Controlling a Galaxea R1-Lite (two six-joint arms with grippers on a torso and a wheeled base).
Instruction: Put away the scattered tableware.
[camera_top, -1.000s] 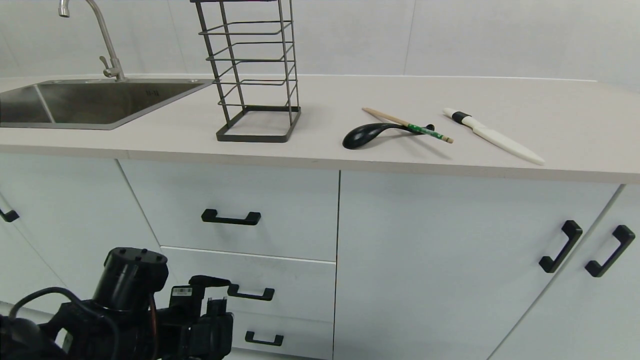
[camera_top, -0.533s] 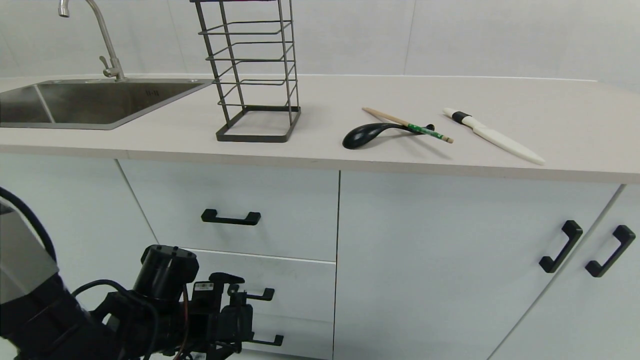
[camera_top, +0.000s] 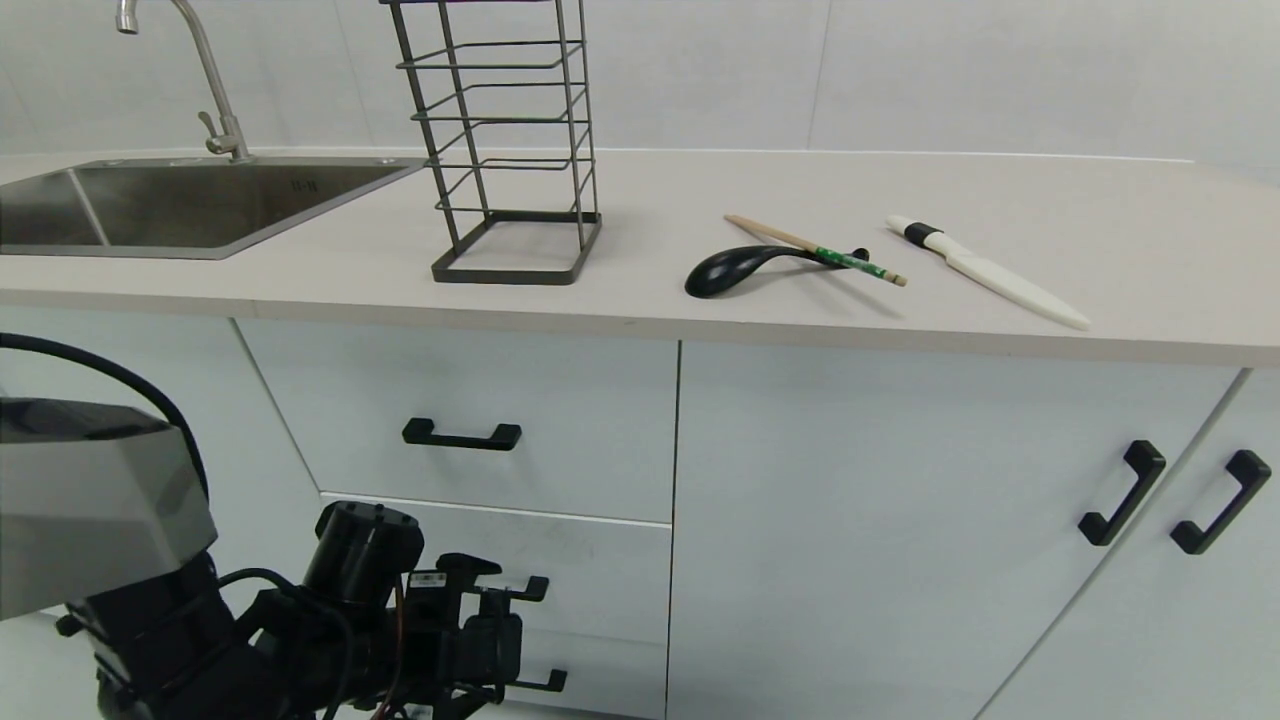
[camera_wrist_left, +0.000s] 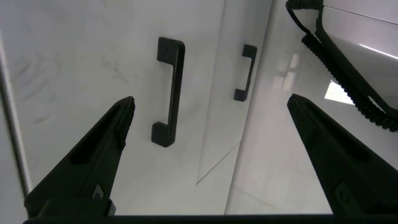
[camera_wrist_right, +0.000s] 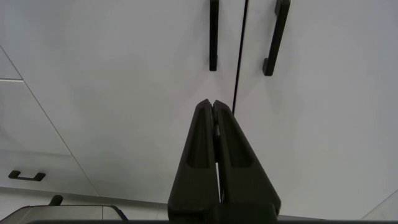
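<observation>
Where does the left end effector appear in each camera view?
Head view: left end effector low on the left, in front of the middle drawer handle.
Left wrist view: open, its fingers either side of that handle.
Right wrist view: the shut right end effector faces the paired door handles.
Shared landmark: black handles on the white cabinet front.
</observation>
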